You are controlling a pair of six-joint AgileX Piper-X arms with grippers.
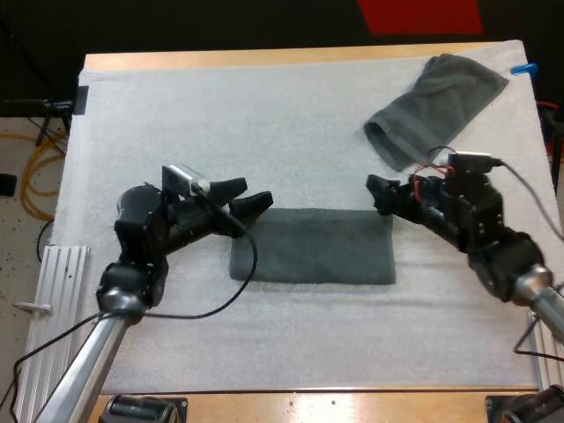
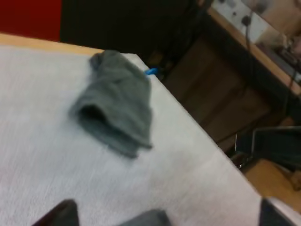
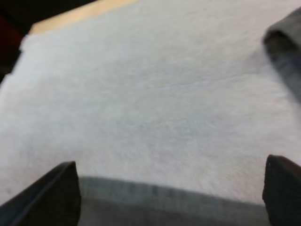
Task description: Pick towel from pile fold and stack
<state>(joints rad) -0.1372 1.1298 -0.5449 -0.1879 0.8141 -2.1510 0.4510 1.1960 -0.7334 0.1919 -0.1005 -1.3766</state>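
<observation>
**Hands released at the far corners of the folded towel [image 1: 313, 247]**

Left hand [image 1: 257, 194] hovered released, fingers apart and empty, at the towel's 10 o'clock corner. The folded towel lay flat as a tidy rectangle near the middle of the white mat [image 1: 264, 115], a little toward 6 o'clock. Right hand [image 1: 377, 197] sat at the towel's 2 o'clock corner, likewise released; its wrist view showed the towel's edge [image 3: 164, 207] lying between its spread fingers [image 3: 51, 197]. The crumpled towel [image 1: 436, 110] waited well apart, at 1 o'clock on the mat, near the far edge of the bench [image 1: 264, 58].

The step in hand looked like drawing both hands back from the flat towel. To do it well, both hands would need to stay open and move clear without catching the cloth. A caught finger risked a skewed fold or a dragged towel.
</observation>
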